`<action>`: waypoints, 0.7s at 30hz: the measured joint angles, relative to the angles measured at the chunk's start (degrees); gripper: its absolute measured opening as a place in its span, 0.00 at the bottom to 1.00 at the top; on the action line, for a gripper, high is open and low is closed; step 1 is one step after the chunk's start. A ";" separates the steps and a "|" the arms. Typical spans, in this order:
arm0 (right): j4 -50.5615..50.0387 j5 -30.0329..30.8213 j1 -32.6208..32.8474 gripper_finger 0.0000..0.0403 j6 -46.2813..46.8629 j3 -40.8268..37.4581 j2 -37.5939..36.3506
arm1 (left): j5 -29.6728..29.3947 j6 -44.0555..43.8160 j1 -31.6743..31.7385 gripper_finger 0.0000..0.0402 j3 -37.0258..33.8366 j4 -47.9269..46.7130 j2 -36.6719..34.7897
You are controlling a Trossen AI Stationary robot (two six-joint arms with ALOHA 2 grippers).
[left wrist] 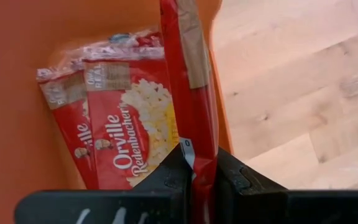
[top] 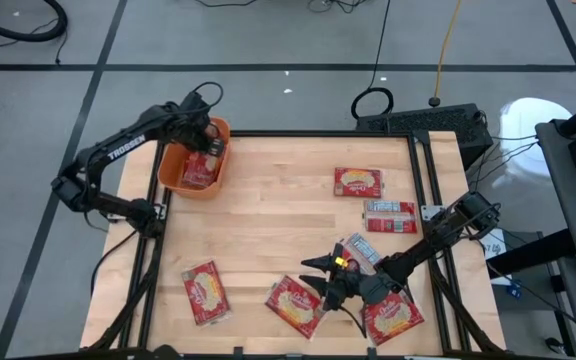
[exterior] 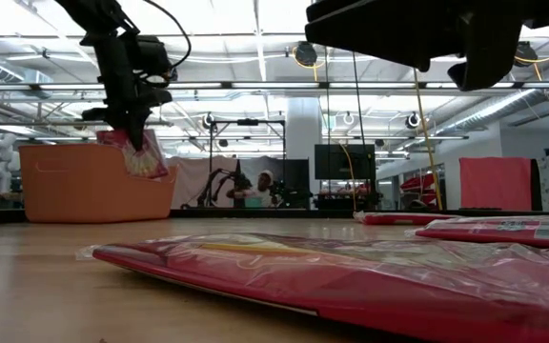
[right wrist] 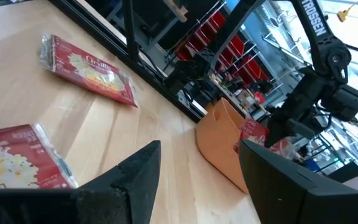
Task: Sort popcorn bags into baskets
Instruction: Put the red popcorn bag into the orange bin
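Left gripper (top: 206, 143) at upper left of high view, over the orange basket (top: 172, 170), fingers (left wrist: 235, 180) pinched on edge of a popcorn bag (left wrist: 191, 87) held upright, lower end inside basket by its right wall; in low view same bag (exterior: 139, 152) hangs tilted over the rim at upper left. Flat in basket beneath: at least one more bag (left wrist: 126, 134), picture side up. Right gripper (top: 326, 280) at lower centre of high view, fingers spread, nothing betw. them, just above bag (top: 294, 305) lying at bottom centre. Another bag (top: 395, 315) under right arm, lower right; silver-grey one (top: 360, 250) just beside arm, above it. Further out: bag (top: 205, 292) at lower left, bag (top: 358, 182) upper right of table (top: 268, 220), silver-grey/red bag (top: 389, 217) below that. Right wrist view: two bags on wood, basket and left arm beyond.
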 joint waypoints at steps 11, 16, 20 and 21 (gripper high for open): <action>0.88 0.00 0.37 0.52 -0.93 0.01 0.00 | -5.37 -0.64 -0.77 0.09 -0.02 0.67 0.07; 0.87 0.00 0.35 0.52 -0.93 0.02 0.00 | -5.37 -1.48 -0.99 0.09 -0.02 1.43 0.07; 0.87 0.00 0.36 0.52 -0.80 0.01 0.00 | -4.92 -3.04 -1.01 0.09 -0.04 1.05 0.20; 0.87 0.00 0.35 0.52 -0.77 0.02 0.00 | -4.91 -3.13 -0.97 0.09 -0.04 1.13 0.42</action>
